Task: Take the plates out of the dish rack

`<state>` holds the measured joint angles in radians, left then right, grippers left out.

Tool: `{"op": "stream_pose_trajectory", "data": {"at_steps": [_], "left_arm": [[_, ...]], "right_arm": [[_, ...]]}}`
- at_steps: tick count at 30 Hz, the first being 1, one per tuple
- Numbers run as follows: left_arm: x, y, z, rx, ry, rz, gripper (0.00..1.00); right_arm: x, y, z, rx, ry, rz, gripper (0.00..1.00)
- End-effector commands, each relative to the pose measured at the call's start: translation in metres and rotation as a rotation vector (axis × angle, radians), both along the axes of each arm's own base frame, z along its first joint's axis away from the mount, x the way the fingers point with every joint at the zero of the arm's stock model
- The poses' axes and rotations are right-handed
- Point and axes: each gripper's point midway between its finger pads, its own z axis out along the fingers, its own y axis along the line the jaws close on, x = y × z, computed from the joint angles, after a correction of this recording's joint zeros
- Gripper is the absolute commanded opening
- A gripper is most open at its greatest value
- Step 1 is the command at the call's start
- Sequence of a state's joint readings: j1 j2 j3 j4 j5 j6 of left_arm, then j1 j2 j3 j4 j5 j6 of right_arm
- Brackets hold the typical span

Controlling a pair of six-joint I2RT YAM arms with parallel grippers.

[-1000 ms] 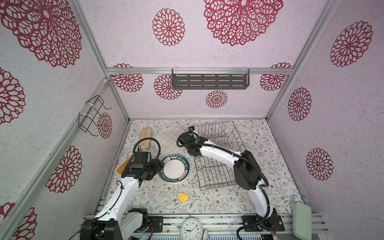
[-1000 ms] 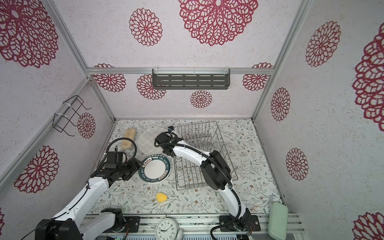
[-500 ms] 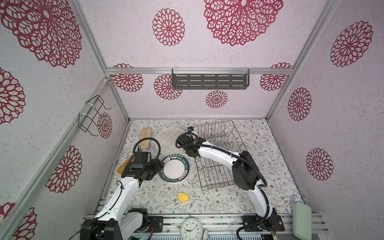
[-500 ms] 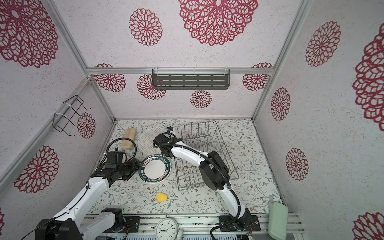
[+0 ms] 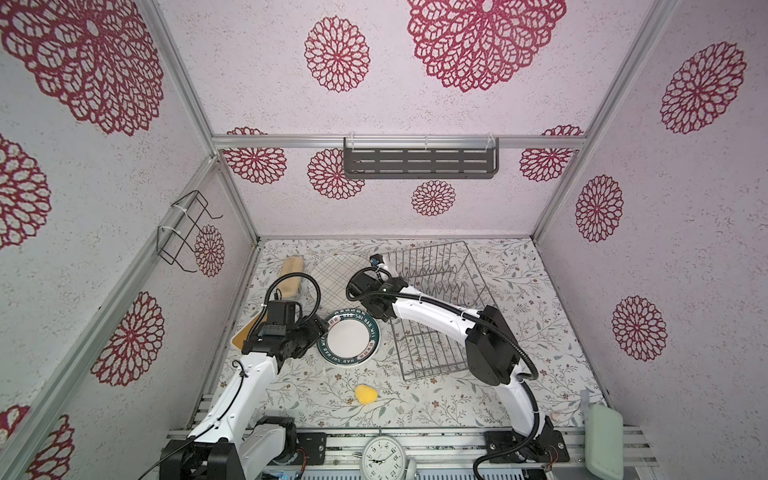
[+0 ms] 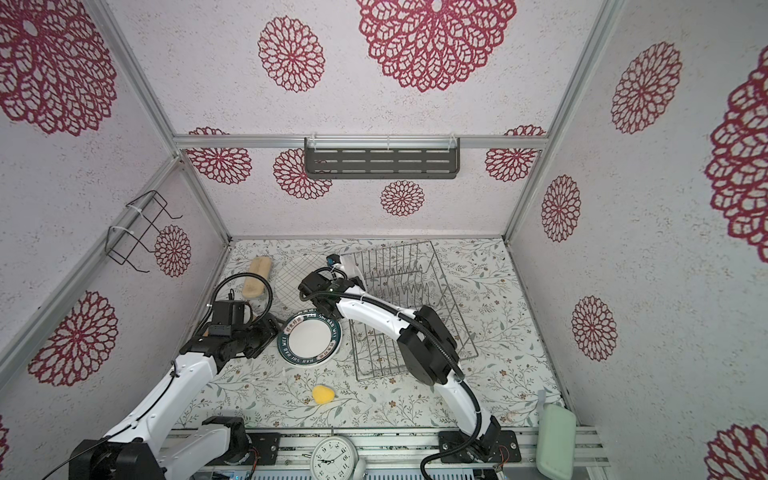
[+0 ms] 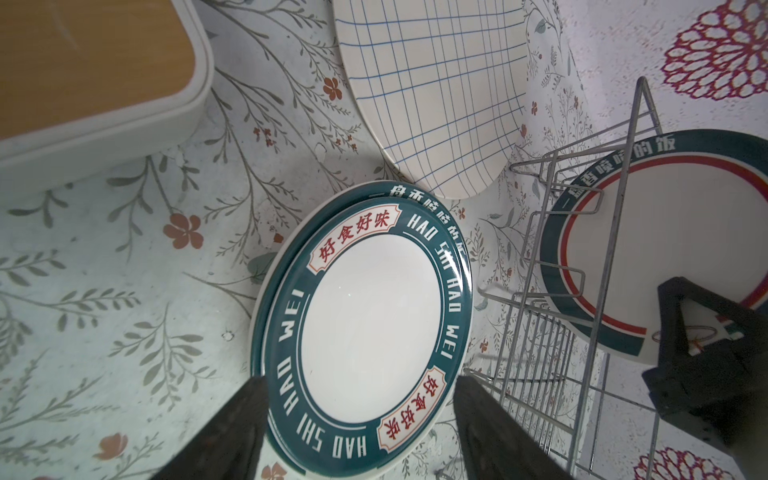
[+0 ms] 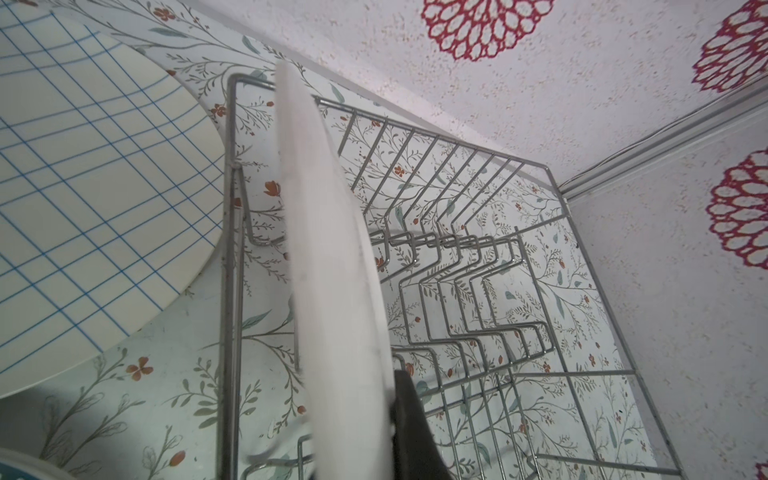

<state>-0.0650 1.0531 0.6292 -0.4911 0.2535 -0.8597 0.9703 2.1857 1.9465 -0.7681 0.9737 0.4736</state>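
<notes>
Right pincer [image 8: 390,419] has crept leftward and is now clamped on the last green-rimmed plate [image 8: 332,270], upright at the dish rack's [image 5: 436,286] end. I'd lift straight up, clearing the prongs [image 8: 469,266]. The left pincer [image 7: 363,399] is open.

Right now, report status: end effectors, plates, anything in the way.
Left end effector open, by stacked plates. Right end effector shut on last plate, upright in rack. Grid plate close beside rack.
</notes>
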Motion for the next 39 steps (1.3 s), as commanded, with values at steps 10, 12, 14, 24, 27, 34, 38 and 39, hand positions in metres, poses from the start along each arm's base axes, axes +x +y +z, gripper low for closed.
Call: {"op": "stream_pose_trajectory", "data": {"at_steps": [10, 12, 14, 24, 27, 34, 38, 39], "left_arm": [[0.011, -0.003, 0.042, -0.017, -0.147, -0.001, 0.74], [0.013, -0.003, 0.054, -0.029, -0.184, 0.008, 0.74], [0.015, -0.006, 0.067, -0.052, -0.221, 0.005, 0.75], [0.025, -0.031, 0.126, -0.18, -0.35, -0.063, 0.75], [0.029, -0.042, 0.138, -0.214, -0.381, -0.093, 0.75], [0.042, -0.065, 0.142, -0.344, -0.408, -0.13, 0.75], [0.046, -0.076, 0.142, -0.383, -0.419, -0.151, 0.75], [0.047, -0.08, 0.143, -0.398, -0.424, -0.156, 0.75]], "right_arm": [[-0.027, -0.027, 0.136, 0.084, -0.252, -0.041, 0.0], [-0.032, -0.029, 0.145, 0.117, -0.253, -0.021, 0.0], [-0.039, -0.031, 0.153, 0.195, -0.248, 0.01, 0.0], [-0.063, -0.032, 0.158, 0.753, -0.131, 0.222, 0.0], [-0.064, -0.031, 0.152, 0.957, -0.053, 0.284, 0.0], [-0.077, -0.02, 0.139, 1.177, 0.063, 0.418, 0.0], [-0.085, -0.012, 0.135, 1.279, 0.107, 0.448, 0.0], [-0.085, -0.012, 0.134, 1.306, 0.111, 0.452, 0.0]]}}
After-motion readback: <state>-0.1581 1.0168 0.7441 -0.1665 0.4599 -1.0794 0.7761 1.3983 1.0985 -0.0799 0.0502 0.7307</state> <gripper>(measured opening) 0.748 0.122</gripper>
